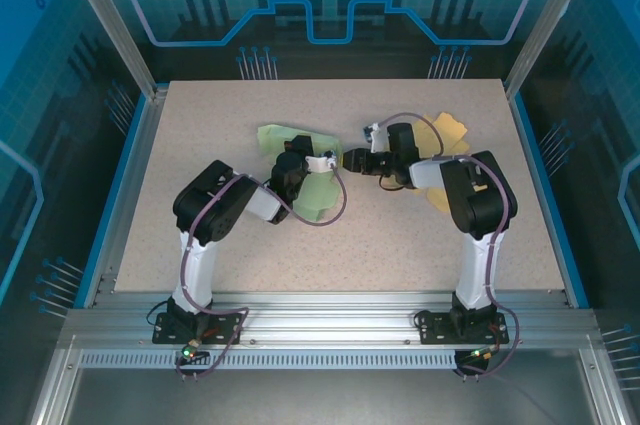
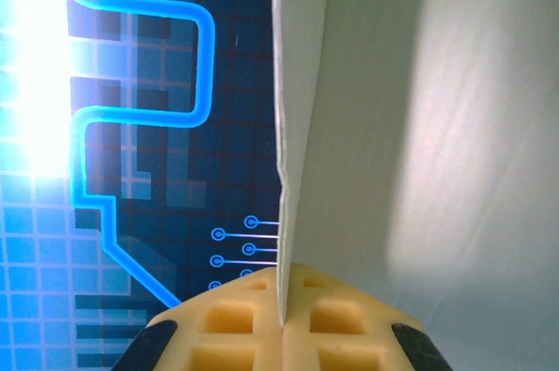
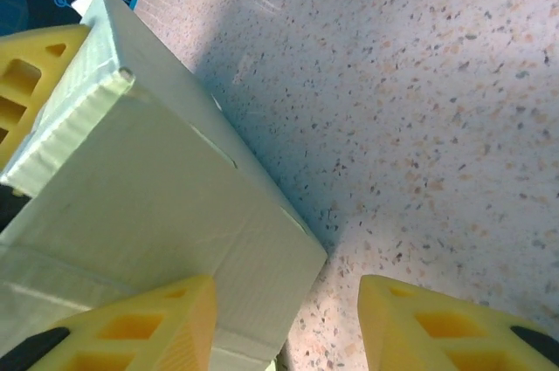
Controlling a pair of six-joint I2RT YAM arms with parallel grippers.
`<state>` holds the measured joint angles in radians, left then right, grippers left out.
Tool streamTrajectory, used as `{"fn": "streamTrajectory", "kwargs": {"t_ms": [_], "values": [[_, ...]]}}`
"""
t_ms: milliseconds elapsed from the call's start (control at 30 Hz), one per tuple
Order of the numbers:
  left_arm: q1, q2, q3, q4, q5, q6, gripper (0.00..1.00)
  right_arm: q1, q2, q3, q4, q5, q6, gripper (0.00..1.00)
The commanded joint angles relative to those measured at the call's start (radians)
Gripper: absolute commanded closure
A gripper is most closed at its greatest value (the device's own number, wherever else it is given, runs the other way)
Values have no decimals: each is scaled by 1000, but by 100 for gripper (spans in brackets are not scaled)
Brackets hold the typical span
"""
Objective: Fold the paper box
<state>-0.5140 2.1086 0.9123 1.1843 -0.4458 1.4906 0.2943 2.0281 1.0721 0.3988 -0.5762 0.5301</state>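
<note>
The paper box (image 1: 312,195) is pale green card, partly folded, in the middle of the table. My left gripper (image 1: 325,159) is shut on one of its upright panels. In the left wrist view the thin panel edge (image 2: 283,214) runs straight down into the seam of the closed gripper (image 2: 284,319). My right gripper (image 1: 352,159) faces it from the right, close by. In the right wrist view the right gripper (image 3: 288,327) stands open, low over the table. A corner of the box (image 3: 175,214) reaches into the gap beside the left fingertip (image 3: 148,319).
A flat yellow card sheet (image 1: 450,131) lies at the back right, partly under the right arm. The speckled table (image 1: 400,245) has blue rails at its sides. A yellow finger of the left gripper (image 3: 26,74) shows behind the box's top edge.
</note>
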Motion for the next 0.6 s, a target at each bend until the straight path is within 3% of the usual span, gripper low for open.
{"fn": "streamTrajectory", "kwargs": {"t_ms": [0, 567], "values": [[5, -32, -14, -42, 33, -52, 100, 15, -53, -45, 36, 14, -22, 51], [7, -122, -8, -161, 75, -76, 100, 22, -91, -121, 133, -8, -21, 46]]}}
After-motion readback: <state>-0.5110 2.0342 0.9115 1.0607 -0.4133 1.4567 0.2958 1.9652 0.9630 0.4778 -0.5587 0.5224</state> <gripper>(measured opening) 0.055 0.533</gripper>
